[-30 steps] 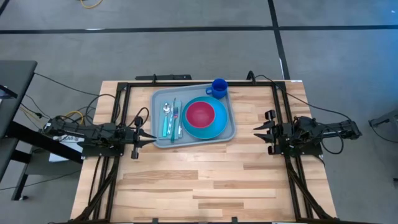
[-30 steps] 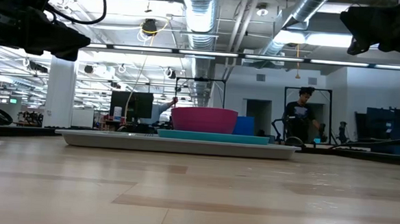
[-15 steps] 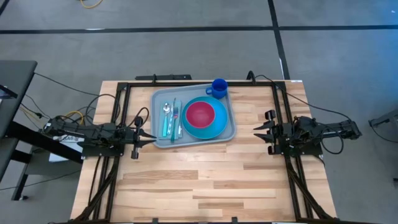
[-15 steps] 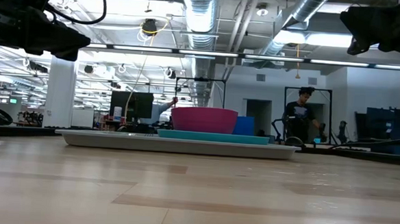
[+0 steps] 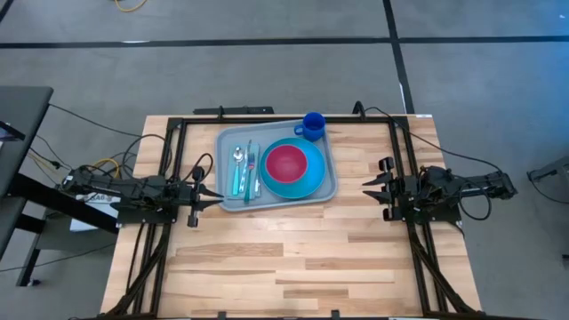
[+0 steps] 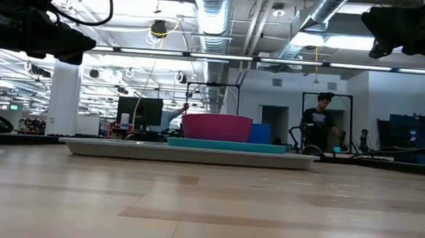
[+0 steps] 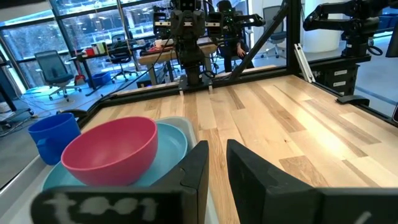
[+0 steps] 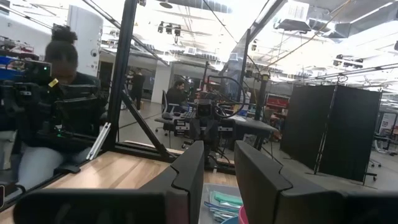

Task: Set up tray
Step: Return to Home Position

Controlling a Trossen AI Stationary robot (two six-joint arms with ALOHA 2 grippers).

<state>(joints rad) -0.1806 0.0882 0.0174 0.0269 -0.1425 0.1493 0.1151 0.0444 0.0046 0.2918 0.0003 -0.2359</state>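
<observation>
The pale grey-blue tray [image 5: 283,205] lies flat on the far middle of the wooden table. On it sit a round blue plate [image 5: 308,184] carrying a pink bowl [image 5: 286,162], a blue cup [image 5: 313,125] at its far right corner, and cutlery on a teal rectangle [image 5: 244,172]. My left gripper [image 5: 216,197] hovers by the tray's near left corner, open by a narrow gap [image 7: 217,167], touching nothing. My right gripper [image 5: 370,189] hangs to the tray's right, open [image 8: 219,163]. The low view shows the tray [image 6: 189,153] resting on the table.
Black frame rails [image 5: 267,121] run along the table's far, left and right sides. The near half of the wooden table [image 5: 284,258] is bare boards. A person [image 8: 56,106] sits beyond the table's left side, and another person [image 6: 320,121] stands in the room behind.
</observation>
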